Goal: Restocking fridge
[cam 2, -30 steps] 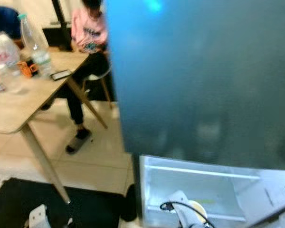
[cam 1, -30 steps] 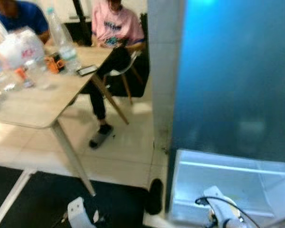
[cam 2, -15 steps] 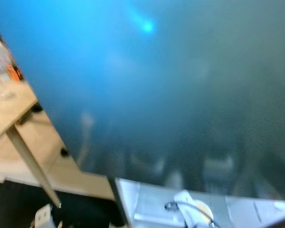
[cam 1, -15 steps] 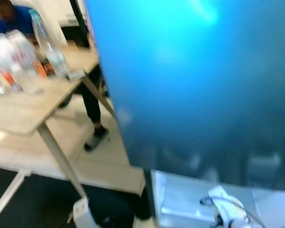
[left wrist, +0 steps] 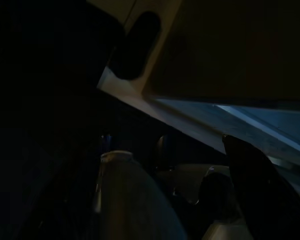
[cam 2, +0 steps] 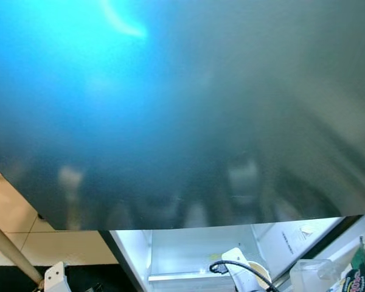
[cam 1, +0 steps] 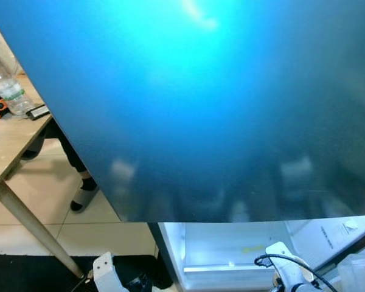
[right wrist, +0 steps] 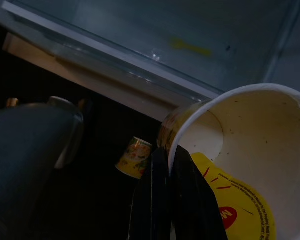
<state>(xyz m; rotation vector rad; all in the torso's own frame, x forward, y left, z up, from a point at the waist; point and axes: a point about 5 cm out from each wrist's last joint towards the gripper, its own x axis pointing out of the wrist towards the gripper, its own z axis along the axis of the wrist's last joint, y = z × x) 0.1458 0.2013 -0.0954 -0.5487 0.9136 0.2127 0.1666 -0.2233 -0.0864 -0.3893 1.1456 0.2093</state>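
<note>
Blue fridge door (cam 1: 219, 103) very close to head camera, covers most of view. Under its lower edge, lit fridge inside (cam 1: 231, 249) with white shelf (cam 2: 188, 275).

Right gripper (right wrist: 172, 192) at 5 o'clock in head view, low before open fridge. Fingers pinched on rim of paper cup (right wrist: 240, 165); cup tilted, mouth toward camera, yellow lid part inside. Second small cup (right wrist: 133, 158) lower in dark, apart.

Left gripper: wrist view very dark, finger state cannot tell.

Table (cam 1: 6, 143) with bottle (cam 1: 6, 88) at 9 o'clock; person's leg (cam 1: 79, 176) beside it.
</note>
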